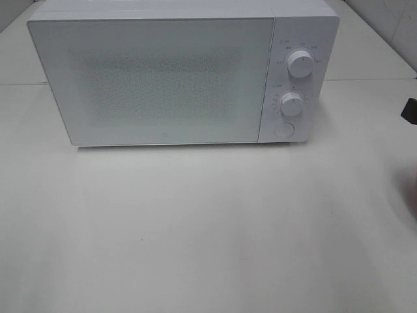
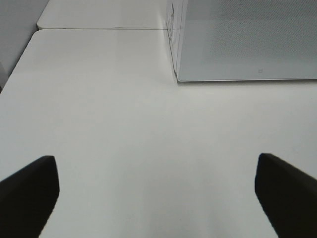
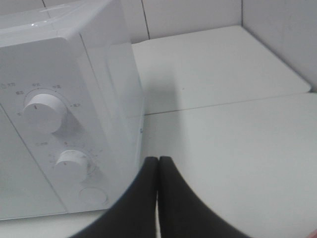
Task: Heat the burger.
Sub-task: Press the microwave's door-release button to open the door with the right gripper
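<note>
Closed white microwave (image 1: 156, 78) on a white counter (image 1: 208, 228); our left hand (image 2: 154, 161) gapes empty, our right hand (image 3: 158, 159) is pinched shut on nothing beside the dials (image 3: 44, 111); we see no burger anywhere, though we judge it light, squashy, best held gently by its sides.

White microwave (image 1: 156, 78), door shut, stands at the tabletop's (image 1: 208, 228) far edge; upper dial (image 1: 300, 63), lower dial (image 1: 292, 103) and round button (image 1: 284, 128) on its right panel.

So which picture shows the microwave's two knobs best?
The exterior high view: the upper knob and lower knob face the camera squarely. The right wrist view shows both nearer but slanted. The left wrist view shows only the microwave's door, no knobs.
</note>
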Controlling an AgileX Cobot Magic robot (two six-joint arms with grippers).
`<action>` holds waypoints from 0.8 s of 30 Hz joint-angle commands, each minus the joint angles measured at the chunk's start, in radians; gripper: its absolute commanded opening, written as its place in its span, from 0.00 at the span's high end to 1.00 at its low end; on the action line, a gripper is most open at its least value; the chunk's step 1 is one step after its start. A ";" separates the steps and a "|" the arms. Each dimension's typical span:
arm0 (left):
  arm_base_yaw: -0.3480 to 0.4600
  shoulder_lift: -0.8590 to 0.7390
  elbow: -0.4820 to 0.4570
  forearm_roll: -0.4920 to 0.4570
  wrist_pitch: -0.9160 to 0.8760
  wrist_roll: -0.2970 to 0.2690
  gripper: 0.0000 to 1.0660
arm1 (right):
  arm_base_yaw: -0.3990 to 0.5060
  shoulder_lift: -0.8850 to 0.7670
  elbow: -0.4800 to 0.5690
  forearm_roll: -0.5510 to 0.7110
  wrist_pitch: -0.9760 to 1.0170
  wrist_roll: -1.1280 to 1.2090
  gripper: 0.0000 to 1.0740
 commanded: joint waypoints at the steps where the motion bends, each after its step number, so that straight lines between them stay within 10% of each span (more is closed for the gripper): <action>1: -0.005 -0.017 0.001 -0.001 -0.007 -0.005 0.02 | -0.003 0.110 -0.001 -0.118 -0.084 0.224 1.00; 9: -0.005 -0.017 0.001 -0.001 -0.007 -0.005 0.02 | 0.063 0.239 -0.001 -0.062 -0.146 0.621 1.00; 17: -0.005 -0.017 0.001 -0.001 -0.007 -0.005 0.02 | 0.356 0.379 -0.009 0.358 -0.190 0.796 1.00; 24: -0.005 -0.017 0.001 -0.001 -0.007 -0.005 0.02 | 0.425 0.443 -0.068 0.426 -0.197 0.901 1.00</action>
